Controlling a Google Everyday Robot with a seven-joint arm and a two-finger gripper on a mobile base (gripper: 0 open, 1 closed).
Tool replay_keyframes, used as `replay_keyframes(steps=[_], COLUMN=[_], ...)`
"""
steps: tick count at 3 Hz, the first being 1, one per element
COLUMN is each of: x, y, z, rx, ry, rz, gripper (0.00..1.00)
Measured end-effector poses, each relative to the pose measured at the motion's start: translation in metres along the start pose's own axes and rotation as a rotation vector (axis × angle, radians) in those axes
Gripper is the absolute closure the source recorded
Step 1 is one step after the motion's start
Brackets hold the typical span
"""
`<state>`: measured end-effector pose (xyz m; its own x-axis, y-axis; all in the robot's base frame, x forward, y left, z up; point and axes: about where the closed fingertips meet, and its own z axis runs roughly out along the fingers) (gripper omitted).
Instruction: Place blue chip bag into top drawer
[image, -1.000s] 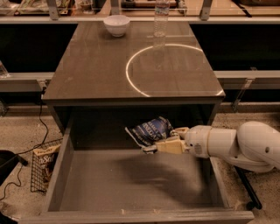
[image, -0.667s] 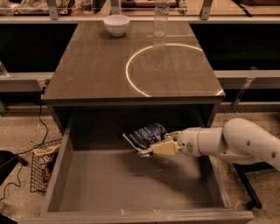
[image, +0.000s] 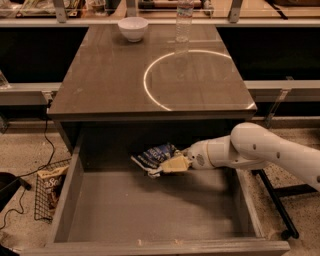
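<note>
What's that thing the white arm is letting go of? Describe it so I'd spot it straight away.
Below the grey table, find the open top drawer. Near its back, the gripper on the white arm is letting go of the blue chip bag: small, crumpled, dark blue foil. The only other snack bag is brown, in the wire basket on the floor outside the drawer.

Dim, ring-glared tabletop (image: 110, 75), hand (image: 169, 165) in shadowed drawer (image: 150, 212)

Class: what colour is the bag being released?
The blue chip bag: dark blue, white lettering, in opening gripper over top drawer; camera view.
</note>
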<state>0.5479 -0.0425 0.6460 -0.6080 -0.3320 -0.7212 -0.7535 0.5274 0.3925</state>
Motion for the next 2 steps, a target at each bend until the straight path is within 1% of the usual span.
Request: replay_keyframes(steps=[2], x=[-0.0004], y=[0.0024], z=[0.0045], rx=[-0.008], ry=[0.005], rz=[0.0], gripper=[0.04])
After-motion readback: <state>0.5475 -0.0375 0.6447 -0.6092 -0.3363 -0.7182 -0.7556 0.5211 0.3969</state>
